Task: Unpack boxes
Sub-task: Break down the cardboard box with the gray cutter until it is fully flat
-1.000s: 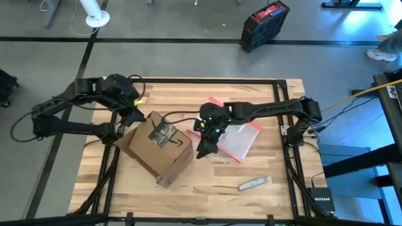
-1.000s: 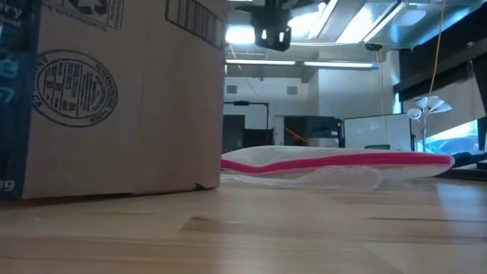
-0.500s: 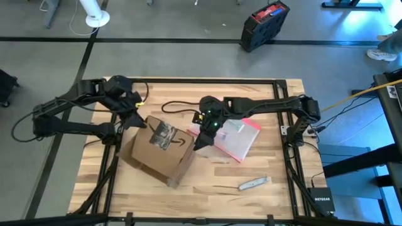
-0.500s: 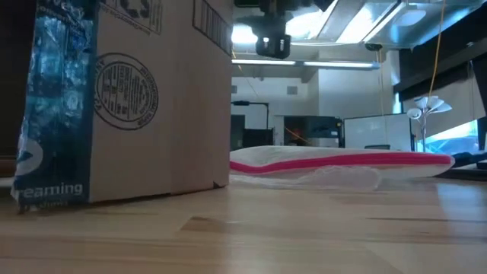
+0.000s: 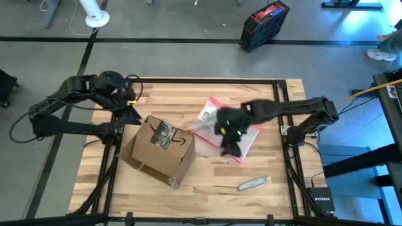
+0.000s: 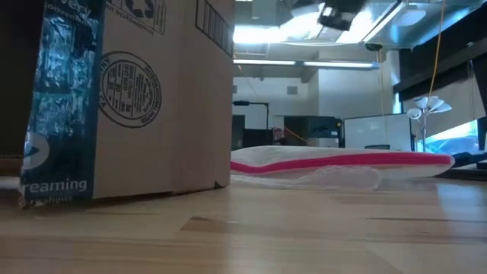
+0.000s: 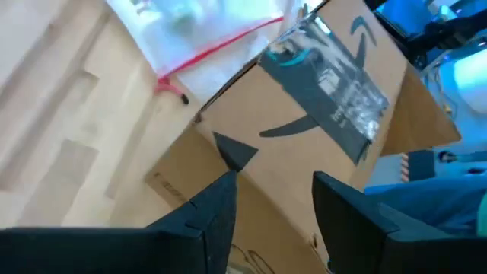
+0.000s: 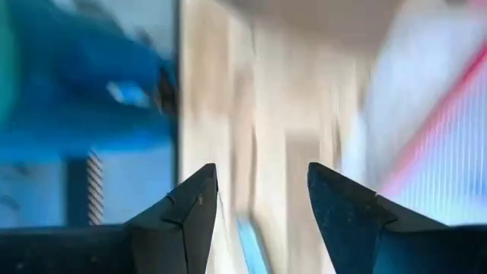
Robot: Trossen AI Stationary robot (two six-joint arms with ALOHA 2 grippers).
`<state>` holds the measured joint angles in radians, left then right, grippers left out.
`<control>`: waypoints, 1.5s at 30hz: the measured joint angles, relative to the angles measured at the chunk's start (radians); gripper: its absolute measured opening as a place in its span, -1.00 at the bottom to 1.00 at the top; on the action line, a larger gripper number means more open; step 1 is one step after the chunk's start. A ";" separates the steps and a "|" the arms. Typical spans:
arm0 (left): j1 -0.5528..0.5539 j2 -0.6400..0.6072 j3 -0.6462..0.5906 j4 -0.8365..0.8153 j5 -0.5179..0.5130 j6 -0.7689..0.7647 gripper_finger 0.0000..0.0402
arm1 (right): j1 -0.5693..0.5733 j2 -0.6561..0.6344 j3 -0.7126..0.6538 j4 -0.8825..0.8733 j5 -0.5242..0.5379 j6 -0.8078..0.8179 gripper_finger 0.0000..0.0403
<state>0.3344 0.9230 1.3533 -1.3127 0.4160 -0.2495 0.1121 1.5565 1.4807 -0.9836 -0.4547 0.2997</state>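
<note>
Resting spot: the cardboard box (image 5: 158,150) was seen on the wooden table (image 5: 276,188), left of the clear pouch (image 5: 227,130).
Left gripper (image 7: 270,190): fingers were held apart, empty, just above the box's taped top.
Right gripper (image 8: 259,194): fingers were parted, empty, above the pouch.

On my wooden worktop (image 5: 188,194) lies a clear plastic pouch (image 5: 248,135) with a pink-red edge, flat, right of centre. Nearer the front edge rests a small silvery strip (image 5: 254,183), well apart from it. Beyond the worktop, a black and red case (image 5: 264,24) stands on the grey floor (image 5: 188,56).
</note>
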 joint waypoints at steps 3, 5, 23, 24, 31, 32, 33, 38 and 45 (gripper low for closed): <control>0.000 0.000 0.042 0.005 -0.009 0.035 -0.20 | 0.100 -0.002 -0.014 -0.124 0.077 -0.037 -0.03; 0.000 0.000 0.064 0.014 -0.014 0.050 -0.20 | 0.167 -0.002 -0.050 -0.142 0.103 -0.030 -0.03; 0.000 0.019 0.092 0.027 -0.035 0.092 -0.20 | 0.633 -0.002 -0.383 0.120 0.414 0.401 -0.03; 0.000 0.019 0.092 0.027 -0.035 0.092 -0.20 | 0.651 -0.002 -0.400 0.143 0.418 0.423 -0.03; 0.000 0.022 0.092 0.040 -0.035 0.085 -0.20 | 0.729 -0.002 -0.511 0.225 0.443 0.555 -0.03; 0.000 0.023 0.092 0.042 -0.035 0.084 -0.20 | 0.729 -0.002 -0.520 0.224 0.455 0.564 -0.03; 0.000 0.024 0.092 0.042 -0.035 0.083 -0.20 | 0.728 -0.001 -0.528 0.228 0.465 0.567 -0.03; 0.000 0.032 0.092 0.043 -0.035 0.075 -0.20 | 0.717 -0.001 -0.566 0.274 0.474 0.557 -0.03; 0.000 0.034 0.092 0.042 -0.035 0.075 -0.20 | 0.719 0.025 -0.612 0.335 0.474 0.556 -0.03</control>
<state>0.3347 0.9569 1.4452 -1.2708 0.3811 -0.1749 0.8310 1.5811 0.8683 -0.6485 0.0189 0.8558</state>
